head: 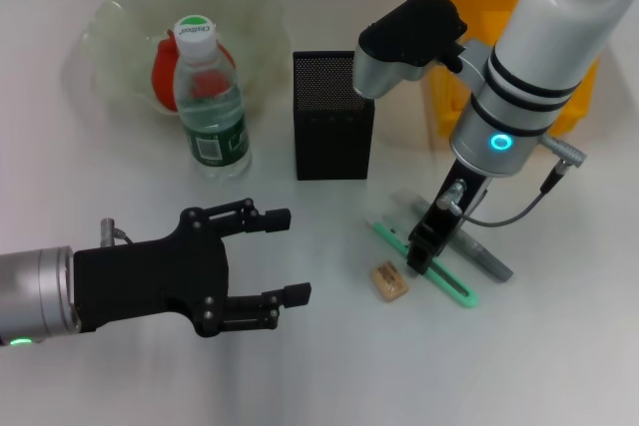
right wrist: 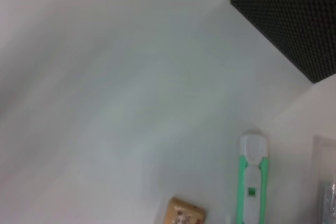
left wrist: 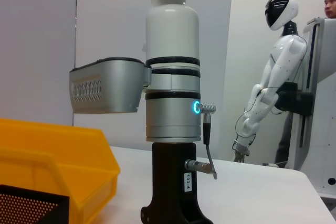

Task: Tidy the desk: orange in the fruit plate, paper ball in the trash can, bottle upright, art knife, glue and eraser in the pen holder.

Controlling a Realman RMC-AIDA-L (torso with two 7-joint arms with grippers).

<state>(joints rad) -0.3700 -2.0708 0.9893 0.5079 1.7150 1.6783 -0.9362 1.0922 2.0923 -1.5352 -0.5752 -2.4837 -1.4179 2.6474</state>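
The orange (head: 168, 72) lies in the pale green fruit plate (head: 120, 17) at the back left of the white desk (head: 519, 366). The bottle (head: 208, 102) stands upright in front of the plate. The black mesh pen holder (head: 333, 117) stands mid-desk. The mint-green art knife (head: 449, 284), the grey glue (head: 487, 258) and the tan eraser (head: 389, 279) lie on the desk right of centre. My right gripper (head: 424, 246) points down right over the knife. The right wrist view shows the knife (right wrist: 251, 182), eraser (right wrist: 185, 213) and pen holder (right wrist: 294, 19). My left gripper (head: 290, 254) is open and empty at the front left. The paper ball is out of view.
The yellow trash can (head: 469, 7) stands at the back right behind my right arm; it also shows in the left wrist view (left wrist: 52, 150). A white humanoid robot (left wrist: 270, 87) and a person stand beyond the desk.
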